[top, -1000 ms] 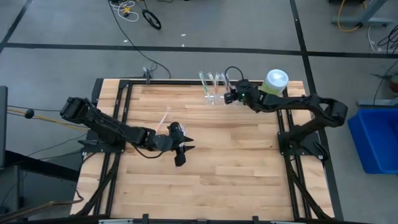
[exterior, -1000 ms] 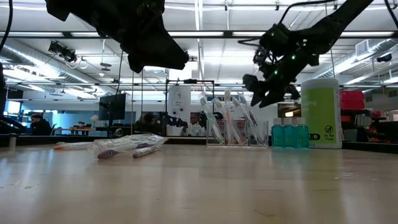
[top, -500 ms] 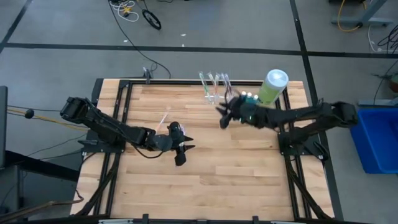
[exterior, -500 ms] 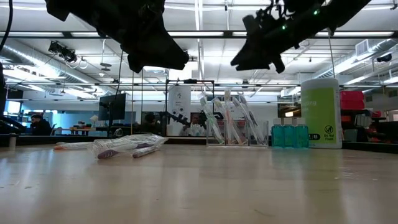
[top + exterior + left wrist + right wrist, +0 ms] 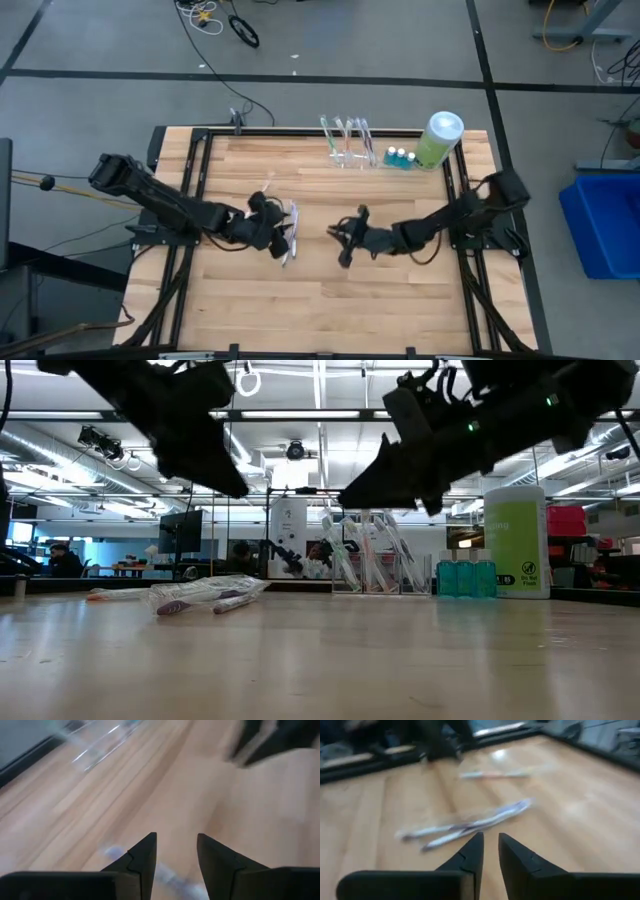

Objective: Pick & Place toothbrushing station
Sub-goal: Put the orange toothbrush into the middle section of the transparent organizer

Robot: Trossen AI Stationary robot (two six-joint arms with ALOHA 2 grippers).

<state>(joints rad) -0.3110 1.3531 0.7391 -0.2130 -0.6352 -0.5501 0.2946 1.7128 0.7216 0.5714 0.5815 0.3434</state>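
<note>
Now we see the toothbrushing station (image 5: 346, 143) at twelve o'clock on the counter (image 5: 400, 300), untouched. Our right gripper (image 5: 344, 243) hangs mid-counter, fingers slightly apart and empty; left gripper (image 5: 283, 236) likewise. Next we probably must reach a loose toothbrush.

Small clear plastic toothbrushing station (image 5: 346, 142) holding slim brushes that lean slightly in its slots, standing at the table's twelve o'clock edge, just beside tiny bottles at its three o'clock; ungripped, both grippers well apart
</note>
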